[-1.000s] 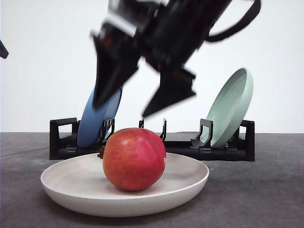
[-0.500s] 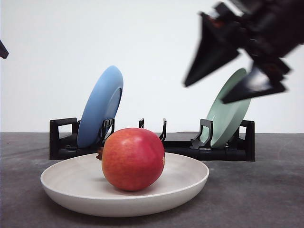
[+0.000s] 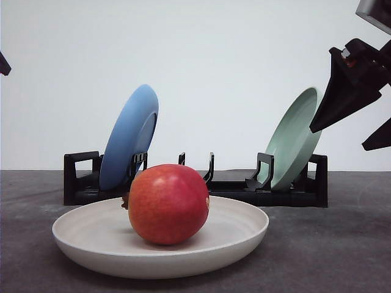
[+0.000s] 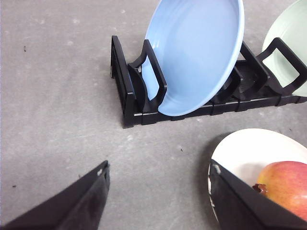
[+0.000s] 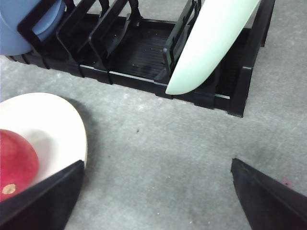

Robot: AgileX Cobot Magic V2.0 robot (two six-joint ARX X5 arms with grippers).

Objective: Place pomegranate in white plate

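Note:
The red pomegranate (image 3: pixel 168 204) rests inside the white plate (image 3: pixel 244 235) at the front of the table, touching nothing else. My right gripper (image 3: pixel 338 140) hangs open at the upper right, well clear of the fruit, with nothing between its fingers. The right wrist view has its open gripper (image 5: pixel 157 163) over bare table, with the plate (image 5: pixel 53 120) and the pomegranate (image 5: pixel 14 160) off to one side. The left gripper (image 4: pixel 158 167) is open over bare table, beside the plate (image 4: pixel 249 148) and pomegranate (image 4: pixel 288 184).
Behind the white plate stands a black dish rack (image 3: pixel 195 192). A blue plate (image 3: pixel 128 137) leans in its left end and a pale green plate (image 3: pixel 293 140) in its right end. Grey tabletop surrounds the white plate.
My right gripper has swung from above the pomegranate to the far right, staying open. The pomegranate stays in the plate and has shifted slightly left.

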